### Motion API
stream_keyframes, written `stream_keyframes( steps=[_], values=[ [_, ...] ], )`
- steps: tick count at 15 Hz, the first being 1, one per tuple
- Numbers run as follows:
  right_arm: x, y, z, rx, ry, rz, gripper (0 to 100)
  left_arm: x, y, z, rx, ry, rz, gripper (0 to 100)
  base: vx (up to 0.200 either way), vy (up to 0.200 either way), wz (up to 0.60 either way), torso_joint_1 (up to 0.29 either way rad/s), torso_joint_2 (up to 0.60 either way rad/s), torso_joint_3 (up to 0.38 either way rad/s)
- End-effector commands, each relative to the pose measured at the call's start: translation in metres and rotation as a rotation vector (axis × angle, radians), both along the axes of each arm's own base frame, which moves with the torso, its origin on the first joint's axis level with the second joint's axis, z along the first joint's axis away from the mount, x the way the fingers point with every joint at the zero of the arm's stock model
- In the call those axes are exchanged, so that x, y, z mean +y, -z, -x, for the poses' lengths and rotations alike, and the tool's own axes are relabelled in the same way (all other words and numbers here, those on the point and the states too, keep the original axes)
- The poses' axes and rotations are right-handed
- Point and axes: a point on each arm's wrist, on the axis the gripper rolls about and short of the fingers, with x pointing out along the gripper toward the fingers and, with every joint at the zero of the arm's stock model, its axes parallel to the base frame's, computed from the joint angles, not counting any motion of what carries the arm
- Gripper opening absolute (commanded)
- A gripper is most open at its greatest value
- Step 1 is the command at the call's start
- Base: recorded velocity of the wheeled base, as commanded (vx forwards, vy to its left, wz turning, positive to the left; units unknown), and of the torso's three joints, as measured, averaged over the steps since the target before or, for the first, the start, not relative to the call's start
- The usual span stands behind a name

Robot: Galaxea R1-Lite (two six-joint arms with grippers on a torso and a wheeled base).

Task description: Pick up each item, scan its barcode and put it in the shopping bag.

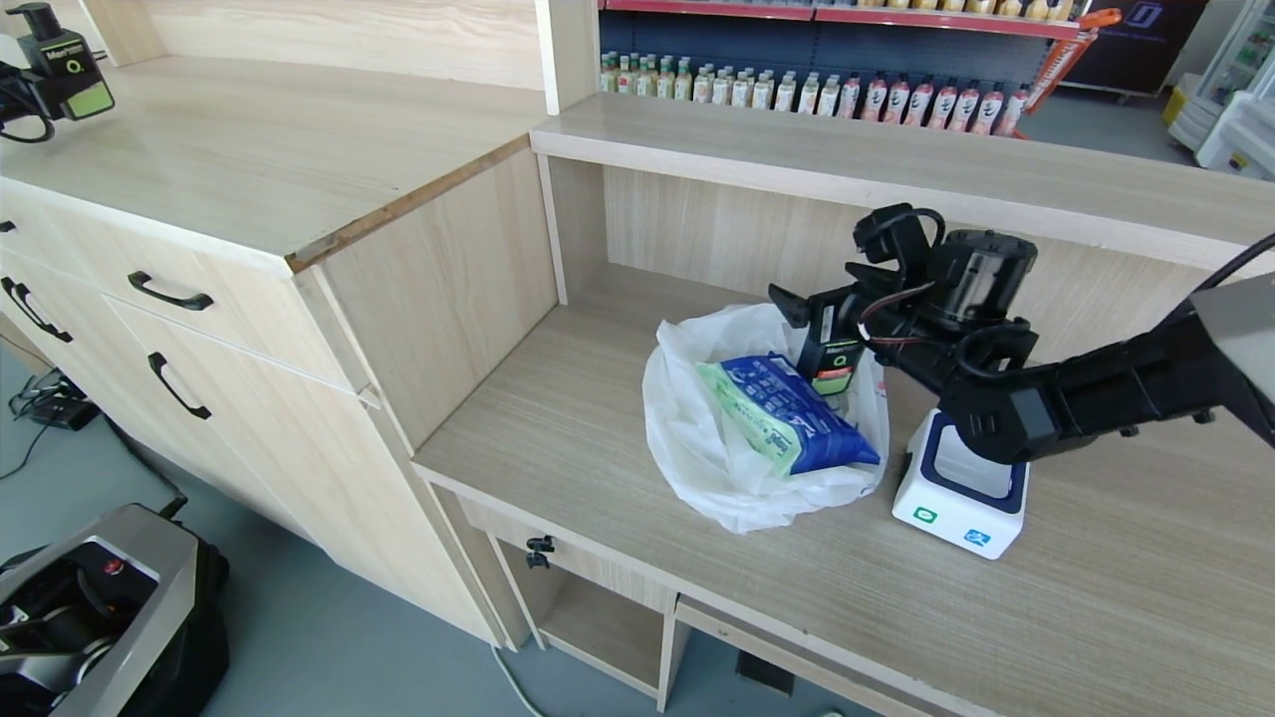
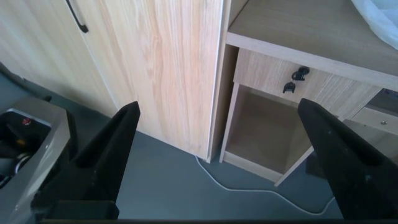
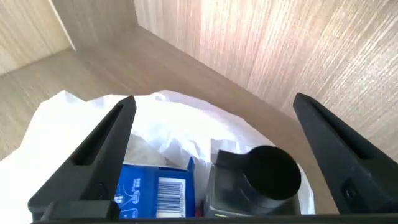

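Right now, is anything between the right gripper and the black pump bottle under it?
Nothing visible does. The right gripper is open above the pump bottle, whose top is uncovered. The blue pack lies beside it in the shopping bag, not over it.

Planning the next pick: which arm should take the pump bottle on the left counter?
Left, probably. The pump bottle stands on the counter on the robot's left; the right gripper, open, hangs over the shopping bag far to the right. The left gripper is open and free, though low beside the cabinet.
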Motion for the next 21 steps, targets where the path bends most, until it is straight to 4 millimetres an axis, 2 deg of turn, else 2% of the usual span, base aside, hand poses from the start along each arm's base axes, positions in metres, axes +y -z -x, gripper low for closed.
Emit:
stream_keyframes(
  steps=[1, 3, 7, 11, 16, 19, 21],
  values=[
    [0.006, -0.044, 0.026, -0.084, -0.037, -0.006, 100, 0.000, 0.000, 0.000, -0.002, 0.000, 0.000, 100, 0.000, 0.000, 0.00, 0.000, 0.00, 0.000],
    [0.002, -0.069, 0.046, -0.129, -0.034, 0.028, 100, 0.000, 0.000, 0.000, 0.000, 0.000, 0.000, 100, 0.000, 0.000, 0.00, 0.000, 0.00, 0.000],
    [-0.018, -0.101, 0.092, -0.173, -0.016, 0.053, 100, 0.000, 0.000, 0.000, -0.002, 0.000, 0.000, 100, 0.000, 0.000, 0.00, 0.000, 0.00, 0.000],
    [-0.046, -0.130, 0.124, -0.275, 0.002, 0.077, 100, 0.000, 0.000, 0.000, -0.002, 0.000, 0.000, 100, 0.000, 0.000, -0.60, -0.005, 0.00, 0.004],
    [-0.066, -0.132, 0.139, -0.210, 0.078, 0.091, 100, 0.000, 0.000, 0.000, 0.000, 0.000, 0.000, 100, 0.000, 0.000, -0.60, 0.000, 0.00, 0.003],
    [-0.075, -0.122, 0.154, -0.097, 0.266, 0.044, 100, 0.000, 0.000, 0.000, 0.000, 0.000, 0.000, 100, 0.000, 0.000, -0.20, 0.001, 0.00, 0.002],
    [-0.092, -0.121, 0.169, -0.047, 0.435, 0.009, 100, 0.000, 0.000, 0.000, 0.000, 0.000, 0.000, 100, 0.000, 0.000, 0.00, 0.000, 0.00, 0.000]
  ],
)
